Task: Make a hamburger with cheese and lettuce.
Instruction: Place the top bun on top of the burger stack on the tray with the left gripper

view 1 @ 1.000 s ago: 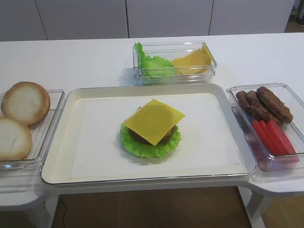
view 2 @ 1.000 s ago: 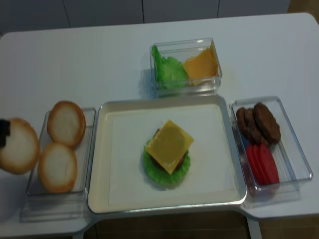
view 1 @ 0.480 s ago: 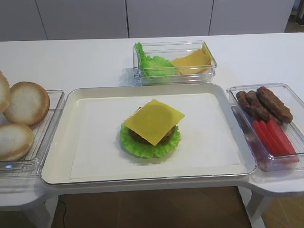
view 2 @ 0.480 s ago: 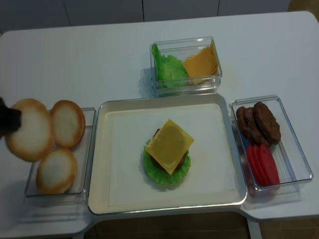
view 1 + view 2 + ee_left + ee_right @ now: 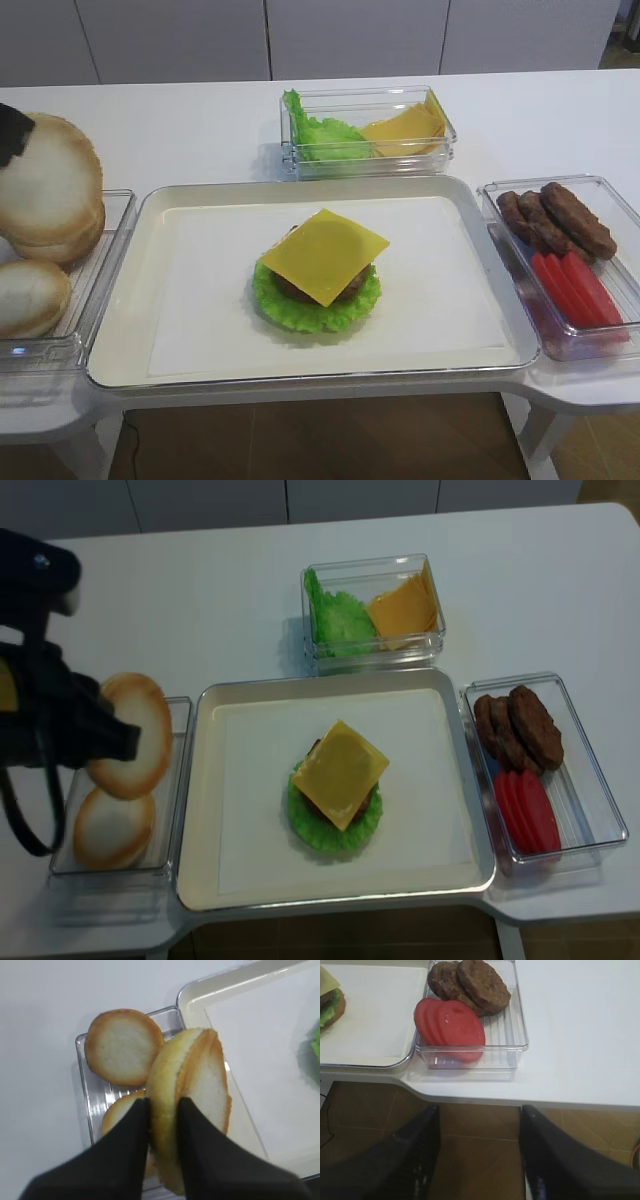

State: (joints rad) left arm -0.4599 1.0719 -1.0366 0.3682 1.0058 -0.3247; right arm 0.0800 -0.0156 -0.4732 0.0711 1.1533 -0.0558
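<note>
Left gripper [image 5: 162, 1110] is clamped on a bun [image 5: 192, 1095], held on edge over the bun tray [image 5: 178, 742] (left of the stack). Burger [image 5: 337, 785] with cheese [image 5: 340, 772] on lettuce [image 5: 322, 830] sits mid main tray [image 5: 200, 810]. Right gripper [image 5: 480, 1125] gapes wide, holding nothing

Bright yellow cheese [image 5: 324, 254] over a dark brown patty [image 5: 292, 287] and bright green lettuce [image 5: 315, 309]; pale, golden-rimmed bun halves [image 5: 131, 735]; red tomato slices [image 5: 451, 1029]; cream tray [image 5: 150, 290]; black left gripper [image 5: 162, 1132].
</note>
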